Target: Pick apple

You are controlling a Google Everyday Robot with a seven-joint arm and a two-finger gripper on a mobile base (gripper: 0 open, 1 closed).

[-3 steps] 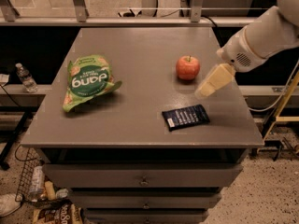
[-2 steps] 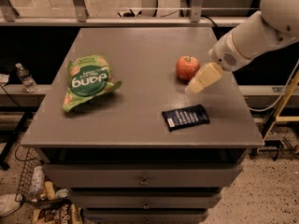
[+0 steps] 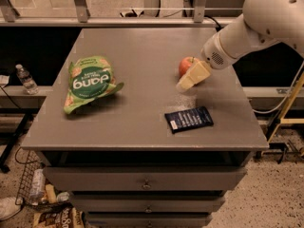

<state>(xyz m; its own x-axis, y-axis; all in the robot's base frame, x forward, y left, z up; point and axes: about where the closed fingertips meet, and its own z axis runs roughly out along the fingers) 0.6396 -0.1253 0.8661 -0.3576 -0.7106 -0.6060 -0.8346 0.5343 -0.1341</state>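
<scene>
The gripper (image 3: 185, 83) hangs low over the table (image 3: 142, 42), tilted down and to the left at the end of the white arm (image 3: 247, 30), which reaches in from the right. The apple (image 3: 185, 65) sits on the table right behind the gripper, so close that the gripper's cream body covers part of the apple's right side. Whether the two touch cannot be told from this angle, and neither can whether the gripper is open or closed. The slanted pose looks like a side approach, which would suit a small round fruit that could roll if pushed from above.

Nothing appears to be lifted: the apple rests on the surface with its stem up, so the pick seems not yet made.

A dark flat packet (image 3: 189, 119) lies in front of the gripper, near but apart from it, and is probably out of the way of a grasp. A green snack bag (image 3: 89, 82) lies well off to the gripper's left, far from the apple. With both kept apart from the fruit, the gripper should be able to reach it without disturbing them.
</scene>
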